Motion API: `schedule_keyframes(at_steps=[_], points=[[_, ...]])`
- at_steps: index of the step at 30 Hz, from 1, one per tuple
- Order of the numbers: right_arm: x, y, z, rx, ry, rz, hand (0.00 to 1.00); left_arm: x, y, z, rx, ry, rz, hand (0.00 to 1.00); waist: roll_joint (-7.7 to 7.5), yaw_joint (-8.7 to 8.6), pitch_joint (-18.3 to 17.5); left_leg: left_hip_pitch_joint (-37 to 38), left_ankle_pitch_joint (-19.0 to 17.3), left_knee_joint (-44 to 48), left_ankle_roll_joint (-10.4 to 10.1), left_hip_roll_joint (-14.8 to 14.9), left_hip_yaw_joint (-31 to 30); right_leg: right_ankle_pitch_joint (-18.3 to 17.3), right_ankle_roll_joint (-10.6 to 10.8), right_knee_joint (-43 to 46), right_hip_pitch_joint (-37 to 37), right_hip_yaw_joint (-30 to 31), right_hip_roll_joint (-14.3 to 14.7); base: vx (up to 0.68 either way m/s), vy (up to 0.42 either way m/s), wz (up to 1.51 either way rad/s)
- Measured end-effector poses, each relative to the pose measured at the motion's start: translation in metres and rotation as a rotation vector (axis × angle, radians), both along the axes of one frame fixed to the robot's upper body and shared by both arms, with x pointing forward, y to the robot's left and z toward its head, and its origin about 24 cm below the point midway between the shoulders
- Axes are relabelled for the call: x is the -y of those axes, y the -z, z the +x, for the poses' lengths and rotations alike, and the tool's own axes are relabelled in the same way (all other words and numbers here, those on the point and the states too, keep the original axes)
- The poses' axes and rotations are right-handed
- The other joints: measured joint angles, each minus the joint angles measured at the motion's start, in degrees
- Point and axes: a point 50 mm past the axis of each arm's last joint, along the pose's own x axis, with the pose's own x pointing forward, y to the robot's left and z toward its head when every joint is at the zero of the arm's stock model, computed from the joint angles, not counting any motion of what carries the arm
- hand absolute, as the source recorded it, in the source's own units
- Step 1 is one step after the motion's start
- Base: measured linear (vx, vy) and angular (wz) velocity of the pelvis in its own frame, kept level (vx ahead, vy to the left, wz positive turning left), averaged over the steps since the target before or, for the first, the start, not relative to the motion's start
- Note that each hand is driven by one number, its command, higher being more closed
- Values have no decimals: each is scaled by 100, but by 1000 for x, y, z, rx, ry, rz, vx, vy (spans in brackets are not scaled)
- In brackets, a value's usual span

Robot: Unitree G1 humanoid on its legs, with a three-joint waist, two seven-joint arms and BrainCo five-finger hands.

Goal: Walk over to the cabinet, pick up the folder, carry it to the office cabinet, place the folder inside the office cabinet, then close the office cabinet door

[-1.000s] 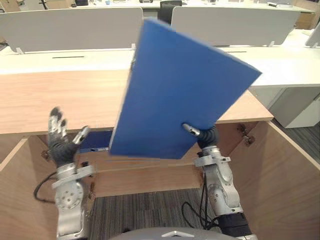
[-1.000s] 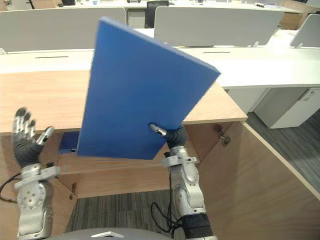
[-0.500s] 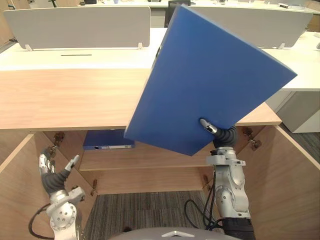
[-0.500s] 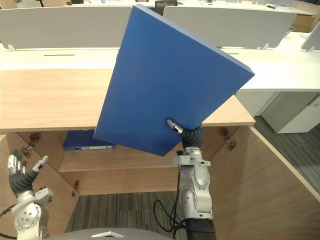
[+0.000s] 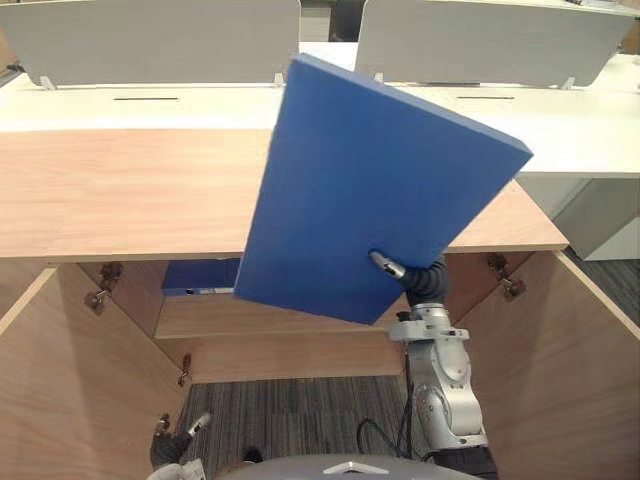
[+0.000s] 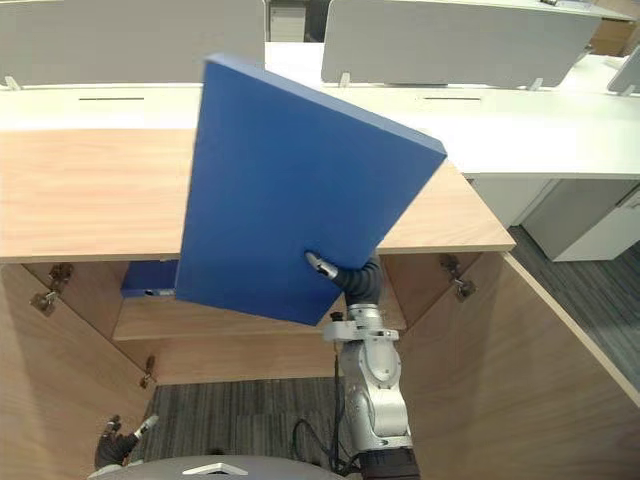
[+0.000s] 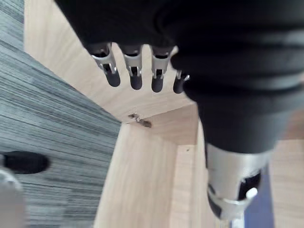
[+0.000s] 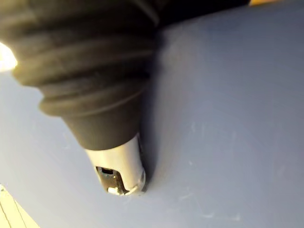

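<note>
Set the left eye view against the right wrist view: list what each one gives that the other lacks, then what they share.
Left eye view adds: the wooden office cabinet with both doors swung open, a second folder lying on its shelf, the left hand low over the carpet, and white desk dividers beyond.
Right wrist view adds: faint scuffs on the face of the held folder, close beside the thumb of the right hand.
Shared: the held folder, blue, with the right hand's thumb pressed on its front.

I find no legible text, number or sign. The folder (image 5: 372,190) in my right hand (image 5: 421,283) shows a plain blue face. The spine label (image 5: 204,292) on the shelved folder (image 5: 200,275) is too small to read.
</note>
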Motion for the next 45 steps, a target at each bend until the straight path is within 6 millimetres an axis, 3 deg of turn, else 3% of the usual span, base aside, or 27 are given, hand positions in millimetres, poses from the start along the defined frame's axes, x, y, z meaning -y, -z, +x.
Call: schedule_keyframes(at_steps=[9, 13, 16, 19, 21, 24, 31, 37, 42, 45], points=[[-38, 6, -6, 29, -181, -302, 100, -1, 7, 6, -77, 158, 34, 0, 45, 28, 157, -2, -23, -1, -12, 20, 138, 35, -10, -24, -67, 144, 65, -2, -4, -8], [-57, 18, 6, 32, -281, -490, 100, 0, 7, 16, -78, 229, 54, 0, 90, 81, 419, -76, -41, 2, -44, 74, 292, 52, -32, 61, -271, 309, 91, -39, -2, -18], [-69, 11, 19, 118, -334, -656, 100, -2, -1, 48, -10, 280, 85, 0, 84, 119, 947, -665, 49, 270, 19, 82, 353, 29, -62, 599, -1031, 435, 77, -93, 15, -18], [-76, -1, 37, 183, -322, -766, 100, -2, -14, 86, 84, 316, 114, 0, 108, 119, 1616, -1590, -252, 1323, 137, 204, 301, -7, -92, 1115, -1703, 451, 54, -117, -5, 1], [-76, -5, 45, 217, -303, -847, 100, 0, -20, 100, 125, 332, 125, 0, 159, 122, 1841, -2294, -526, 2092, 137, 325, 228, -183, -101, 1674, -2309, 441, 58, -188, 23, 5], [-67, -9, 51, 241, -251, -917, 100, -5, -27, 113, 154, 350, 152, 0, 198, 120, 2055, -2921, -648, 2550, 107, 331, 135, -390, -109, 2339, -3002, 425, -27, -179, 17, 14], [-41, -23, 65, 212, -87, -856, 100, -1, -50, 141, 284, 361, 177, 0, 390, 141, 2500, -4293, -876, 3580, 111, 540, 66, -699, -172, 3383, -4358, 419, -91, -144, -8, 3], [-25, -68, 64, 287, 7, -546, 100, 0, -77, 167, 446, 308, 170, 0, 426, 282, 2589, -5241, -1047, 4285, 114, 753, -12, -865, -252, 4048, -5278, 411, -30, -56, -45, -4], [-2, -106, 76, 336, 111, -314, 100, 6, -102, 189, 581, 275, 158, 0, 421, 413, 2598, -5965, -1128, 4806, 142, 839, -141, -1016, -311, 4643, -5982, 373, -37, 4, -48, 5], [7, -117, 79, 348, 146, -238, 100, 12, -112, 198, 634, 279, 153, 0, 424, 438, 2627, -6129, -1169, 4985, 146, 877, -202, -1097, -336, 4819, -6110, 331, -32, 18, -32, 4]])
